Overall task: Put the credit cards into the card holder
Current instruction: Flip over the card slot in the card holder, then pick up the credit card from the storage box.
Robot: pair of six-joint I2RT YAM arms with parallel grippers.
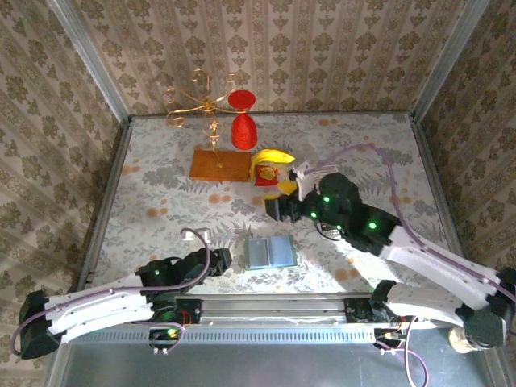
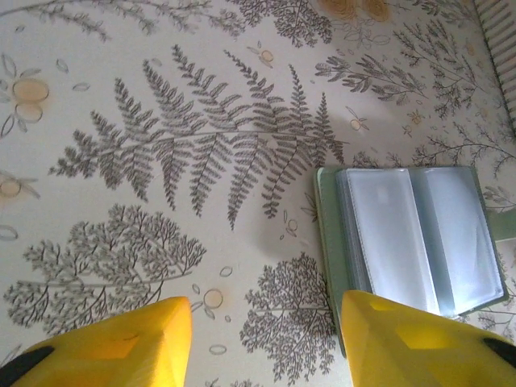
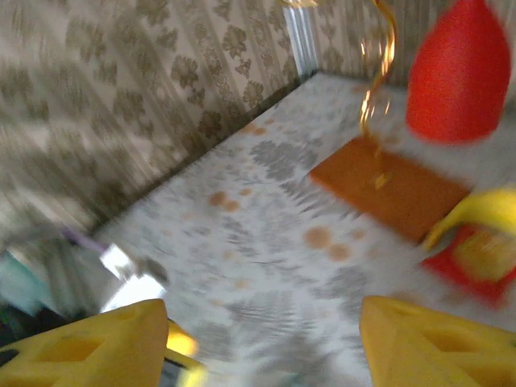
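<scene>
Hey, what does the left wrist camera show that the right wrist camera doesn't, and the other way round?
Left wrist: the card holder, lying open on the table.
Right wrist, blurred: a red ornament, a gold wire stand on a brown board, a yellow-and-red object and the wallpapered wall.
Both: the leaf-patterned tablecloth, plus yellow fingers, the left fingers and the right fingers, spread with nothing between.
</scene>
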